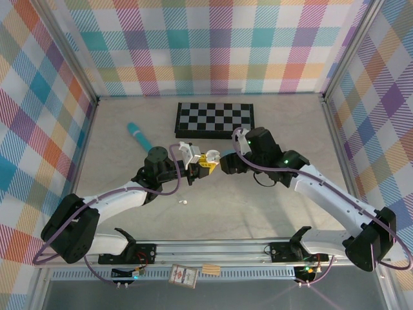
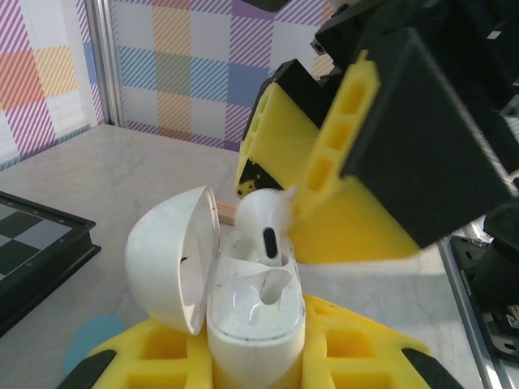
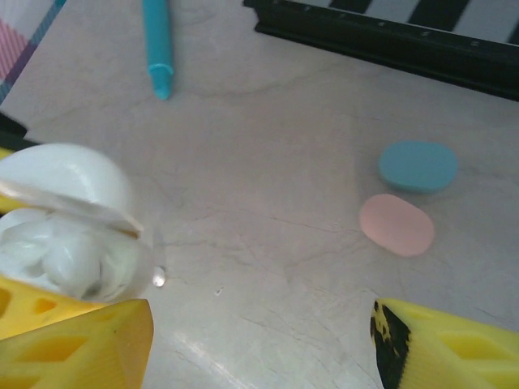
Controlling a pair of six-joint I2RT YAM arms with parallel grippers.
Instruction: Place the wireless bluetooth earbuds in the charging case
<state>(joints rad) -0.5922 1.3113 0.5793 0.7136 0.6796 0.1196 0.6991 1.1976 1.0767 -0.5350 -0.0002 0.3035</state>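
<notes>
At case (image 2: 258,324) mouth | earbud (image 2: 261,217) beside right gripper (image 3: 259,340) fingertip (jaws apart)

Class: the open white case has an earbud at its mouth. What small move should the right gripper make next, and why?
Probably nudge the white earbud down with one right gripper finger until it seats. It stands partly out of its well in the open charging case, which the left gripper clamps; the right gripper's jaws are open, gripping nothing.
</notes>
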